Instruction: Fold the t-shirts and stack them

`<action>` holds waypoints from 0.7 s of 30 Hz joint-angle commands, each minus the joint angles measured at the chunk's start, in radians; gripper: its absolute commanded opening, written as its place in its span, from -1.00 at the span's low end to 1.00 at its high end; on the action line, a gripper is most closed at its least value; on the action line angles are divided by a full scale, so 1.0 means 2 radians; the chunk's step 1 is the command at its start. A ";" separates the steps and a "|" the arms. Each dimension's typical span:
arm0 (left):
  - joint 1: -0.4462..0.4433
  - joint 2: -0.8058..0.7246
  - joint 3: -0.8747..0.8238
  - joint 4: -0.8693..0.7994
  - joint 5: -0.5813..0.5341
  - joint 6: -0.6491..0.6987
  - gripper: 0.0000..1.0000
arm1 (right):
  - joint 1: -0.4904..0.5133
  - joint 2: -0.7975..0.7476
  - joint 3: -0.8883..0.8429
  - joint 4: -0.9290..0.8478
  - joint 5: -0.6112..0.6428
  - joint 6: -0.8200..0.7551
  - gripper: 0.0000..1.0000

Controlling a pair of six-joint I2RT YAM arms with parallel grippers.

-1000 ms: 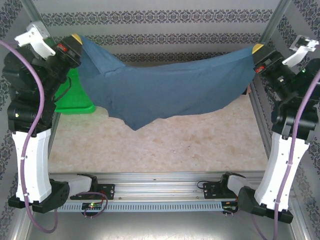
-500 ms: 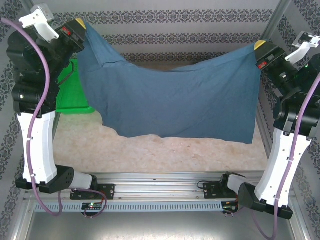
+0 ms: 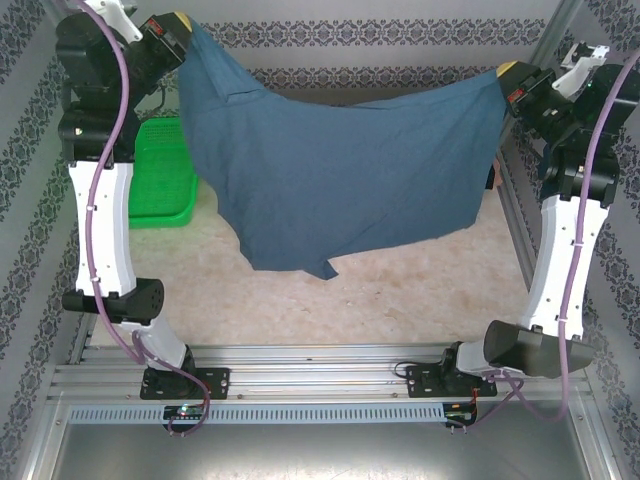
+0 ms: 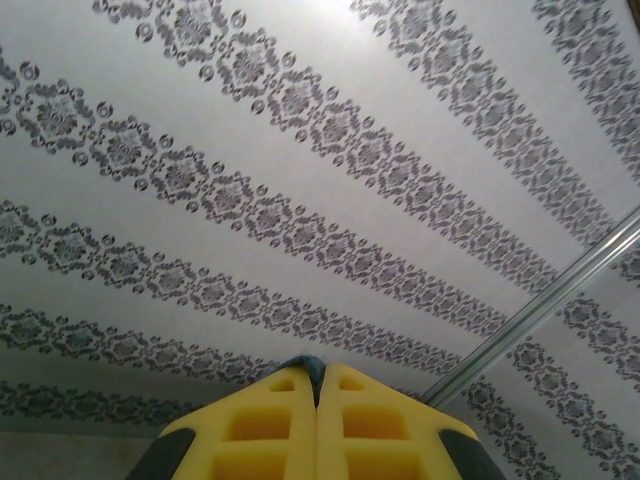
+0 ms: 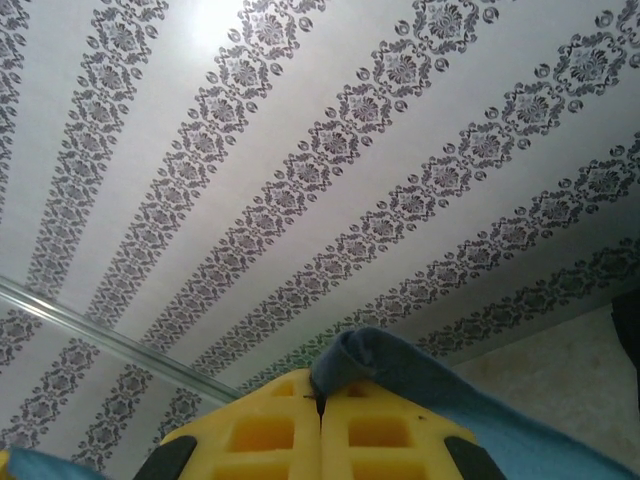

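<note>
Blue tee (image 3: 340, 180): hangs spread in the air betw. both grippers, held by its two top corners, sagging mid-span; bottom edge w/ a pointed flap hangs over the table (image 3: 420, 290).
L gripper (image 3: 187, 24): high, far left; yellow jaws pressed together on a thin sliver of tee corner.
R gripper (image 3: 506, 72): high, far right; jaws pinching the other corner, cloth bunched over the tips.
Basket (image 3: 160, 175): green, on table at far left, beside the tee's left edge.

Slate-blue t-shirt (image 3: 340, 180), hanging spread, above table
</note>
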 commanded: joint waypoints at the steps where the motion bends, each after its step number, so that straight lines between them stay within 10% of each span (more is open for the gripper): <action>1: 0.008 -0.039 0.036 0.010 0.008 0.027 -1.00 | 0.002 -0.029 0.034 0.020 -0.026 0.002 -1.00; 21: 0.008 -0.219 -0.025 -0.021 0.007 0.044 -1.00 | -0.004 -0.204 0.005 -0.064 -0.081 0.066 -1.00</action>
